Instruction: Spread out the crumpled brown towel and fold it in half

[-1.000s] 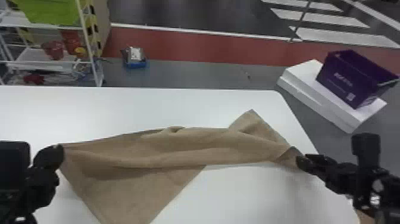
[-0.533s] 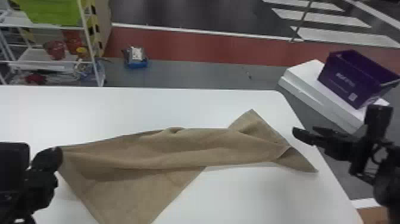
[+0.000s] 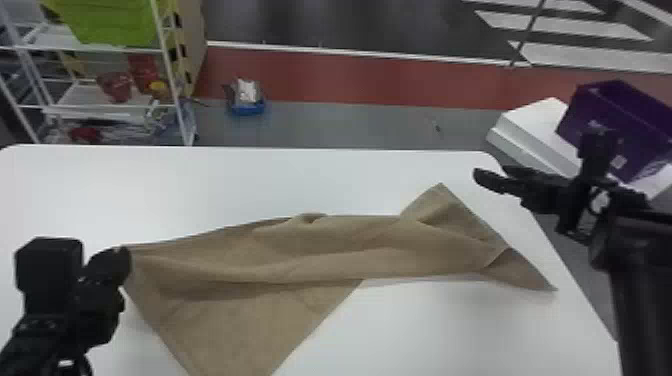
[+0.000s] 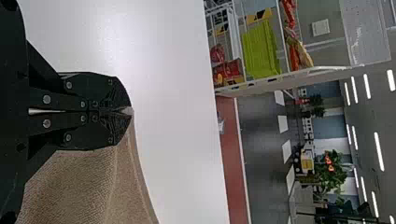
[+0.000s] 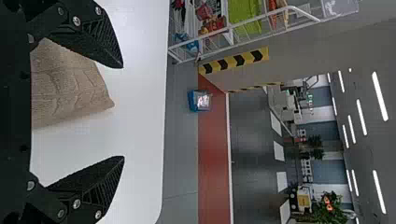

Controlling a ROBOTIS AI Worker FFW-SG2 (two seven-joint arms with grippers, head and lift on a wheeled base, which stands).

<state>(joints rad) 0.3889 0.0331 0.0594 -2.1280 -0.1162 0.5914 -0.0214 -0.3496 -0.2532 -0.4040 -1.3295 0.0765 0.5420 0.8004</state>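
Note:
My left gripper (image 3: 122, 255) holds the left corner of the brown towel (image 3: 310, 260) at the table's left. In the left wrist view that gripper (image 4: 127, 111) is shut, with the towel (image 4: 88, 182) hanging from its fingertips. My right gripper (image 3: 487, 175) is above the table's right edge, beyond the towel's far right corner. In the right wrist view the gripper (image 5: 122, 112) stands wide open, the towel's corner (image 5: 70, 86) showing past its fingers without being gripped. The towel lies stretched sideways, with long folds across it and a flap at its right end.
The white table (image 3: 250, 180) has bare surface behind the towel and at its front right. Beyond the right edge, a purple box (image 3: 610, 130) stands on a white box (image 3: 535, 130). A white shelf rack (image 3: 105, 107) stands past the far left edge.
My right gripper has let go of the towel's right end and moved away from it, toward the table's far side. The freed corner lies on the table. The left gripper has hardly moved.

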